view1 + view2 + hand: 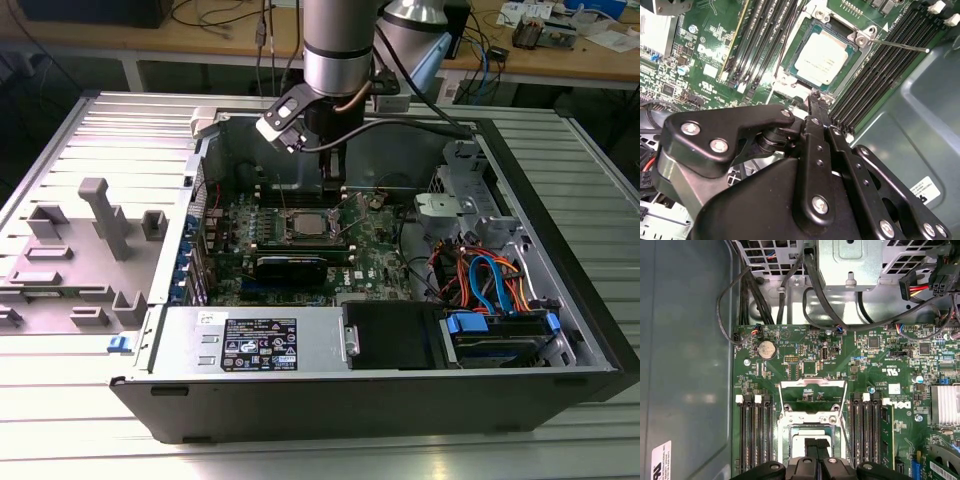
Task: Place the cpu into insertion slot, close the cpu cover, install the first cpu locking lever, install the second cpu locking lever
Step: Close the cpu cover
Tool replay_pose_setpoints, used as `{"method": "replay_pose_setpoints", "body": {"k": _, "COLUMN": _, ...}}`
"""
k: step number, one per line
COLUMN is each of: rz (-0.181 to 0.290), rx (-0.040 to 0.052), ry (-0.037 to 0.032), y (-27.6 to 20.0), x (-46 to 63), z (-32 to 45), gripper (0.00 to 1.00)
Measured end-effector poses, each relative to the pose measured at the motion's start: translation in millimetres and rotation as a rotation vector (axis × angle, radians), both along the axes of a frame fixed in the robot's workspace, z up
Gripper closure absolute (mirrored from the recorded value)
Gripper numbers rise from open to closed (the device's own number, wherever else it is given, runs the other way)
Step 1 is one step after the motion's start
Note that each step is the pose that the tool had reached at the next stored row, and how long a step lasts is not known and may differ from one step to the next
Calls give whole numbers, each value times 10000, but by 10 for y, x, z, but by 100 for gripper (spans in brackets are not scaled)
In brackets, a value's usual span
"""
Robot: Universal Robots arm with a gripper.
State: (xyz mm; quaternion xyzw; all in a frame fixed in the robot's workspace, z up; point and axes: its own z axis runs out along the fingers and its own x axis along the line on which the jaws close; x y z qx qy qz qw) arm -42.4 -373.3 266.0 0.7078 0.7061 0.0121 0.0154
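Brushed silver metal sheathes the round wrist of the arm (340,70), ringed by a dark grey band. A white-edged black camera box (284,120) is mounted on one side of it, and a thick black cable (410,85) trails off the other, with a thinner copper-coloured lead beside it. In the second wrist view the gripper (819,102) is matte black throughout: flat, round-cornered link plates (725,135) layered over one another, pinned with bright silver screws (820,204) and narrowing to two slim fingers (815,130).

Case (350,395) open above, memory slots (755,435) flank insertion slot (788,437); cables (785,300) beyond
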Motion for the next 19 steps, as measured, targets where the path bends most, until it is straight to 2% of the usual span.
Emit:
{"method": "replay_pose_setpoints", "body": {"k": 3, "rz": 0, "rx": 2, "ry": -1, "y": 0, "x": 0, "z": 26, "gripper": 89}}
{"method": "replay_pose_setpoints", "body": {"k": 19, "rz": 1, "rx": 0, "ry": 0, "y": 0, "x": 70, "z": 27, "gripper": 89}}
